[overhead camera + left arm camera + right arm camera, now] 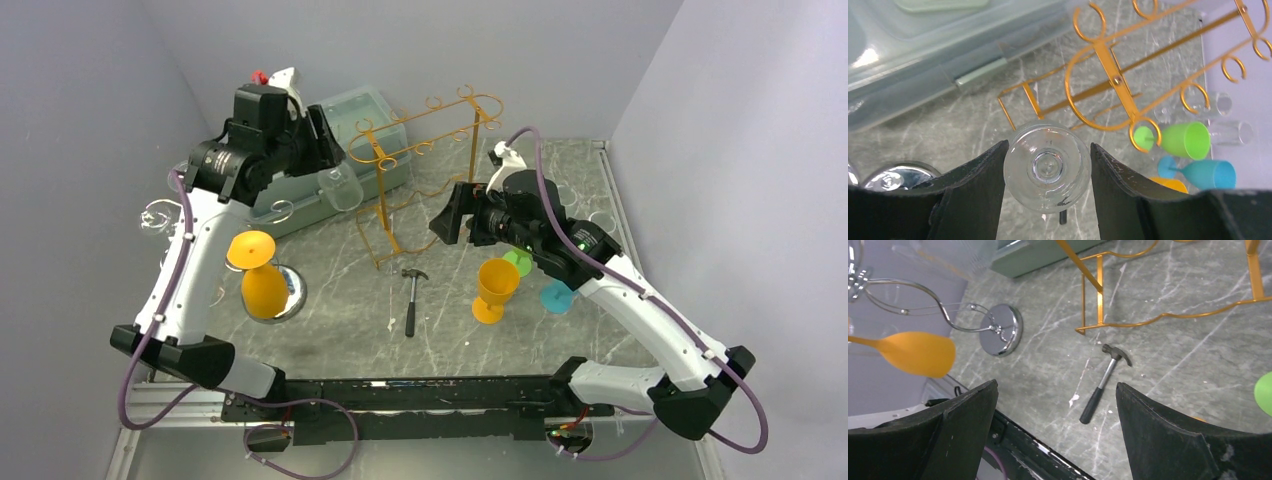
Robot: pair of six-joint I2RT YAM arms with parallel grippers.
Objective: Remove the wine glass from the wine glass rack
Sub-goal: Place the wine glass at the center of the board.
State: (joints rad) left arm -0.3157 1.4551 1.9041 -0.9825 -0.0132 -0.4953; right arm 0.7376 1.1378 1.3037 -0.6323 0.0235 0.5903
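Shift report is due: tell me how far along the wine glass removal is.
Done, apparently: the clear wine glass, gripped by the left gripper, looks free of the hooks of the gold wire rack. In hand: it hangs in the air beside the rack. Left: probably setting it on the grey marble table. The right gripper is open, empty.

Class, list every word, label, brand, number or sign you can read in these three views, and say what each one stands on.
None: no text can be read in any view.
The glass, rack, hammer, box and green cup show no print or label.
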